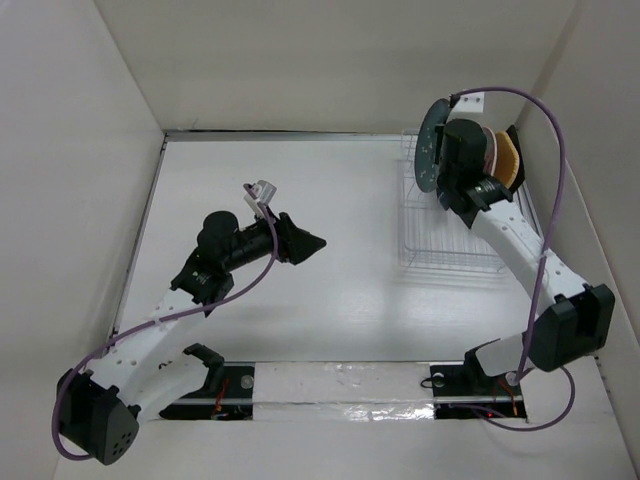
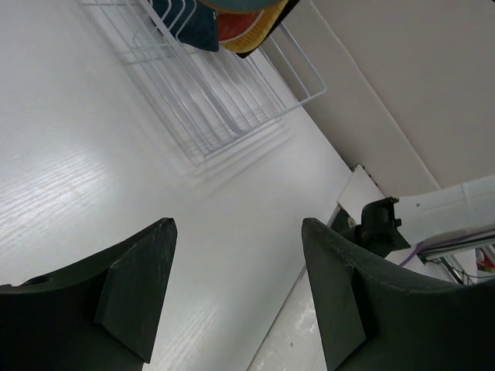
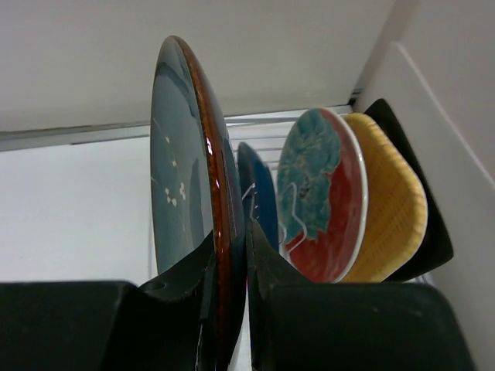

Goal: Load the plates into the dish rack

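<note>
Four plates (image 3: 332, 201) stand in dish rack (image 1: 440, 255) | right gripper (image 3: 230, 251) pinches fifth, dark teal plate (image 3: 182, 154), upright over it | left gripper (image 2: 238, 228) wide apart, empty | risk: thin rim slips, or strikes navy plate (image 3: 261, 193) descending

Left arm (image 1: 170, 310) extended forward, jaws wide apart, right arm (image 1: 520, 245) raised, jaws pinched close

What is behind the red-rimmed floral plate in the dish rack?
The tan woven plate stands right behind the floral plate, with a black-rimmed plate behind that. Only a crescent of each shows; the rest, and where they sit in the rack, is covered.
</note>
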You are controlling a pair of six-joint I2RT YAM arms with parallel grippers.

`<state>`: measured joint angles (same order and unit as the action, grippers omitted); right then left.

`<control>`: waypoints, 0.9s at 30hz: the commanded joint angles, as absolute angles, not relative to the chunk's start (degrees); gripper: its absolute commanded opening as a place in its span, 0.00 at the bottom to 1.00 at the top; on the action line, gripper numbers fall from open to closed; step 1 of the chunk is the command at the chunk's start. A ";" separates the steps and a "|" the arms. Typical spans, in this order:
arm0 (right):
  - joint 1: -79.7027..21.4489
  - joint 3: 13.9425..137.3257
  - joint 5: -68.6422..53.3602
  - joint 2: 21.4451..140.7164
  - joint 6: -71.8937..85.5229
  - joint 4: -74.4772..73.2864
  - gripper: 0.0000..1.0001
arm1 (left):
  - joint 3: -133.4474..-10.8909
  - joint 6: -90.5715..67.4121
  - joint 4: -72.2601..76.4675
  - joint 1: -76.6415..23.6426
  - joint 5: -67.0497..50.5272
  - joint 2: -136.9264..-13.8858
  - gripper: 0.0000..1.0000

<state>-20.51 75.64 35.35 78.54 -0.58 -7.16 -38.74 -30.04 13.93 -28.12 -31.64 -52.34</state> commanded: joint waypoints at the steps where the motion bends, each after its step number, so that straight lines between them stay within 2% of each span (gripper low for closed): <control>1: -20.39 84.36 43.06 81.36 -6.85 1.50 0.00 | -41.30 -28.40 15.31 -30.14 -33.05 -52.21 0.63; 12: -20.39 90.09 44.12 92.27 -10.28 0.17 0.00 | -41.92 -26.81 13.97 -32.34 -32.08 -52.47 0.62; 27: -19.34 84.11 40.96 99.75 -4.49 2.72 0.00 | -41.84 -26.63 13.89 -32.34 -31.55 -52.74 0.62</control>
<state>-19.84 83.61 39.48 101.69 -6.66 -7.86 -39.05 -27.81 12.23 -32.08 -31.33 -52.80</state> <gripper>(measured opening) 0.163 0.625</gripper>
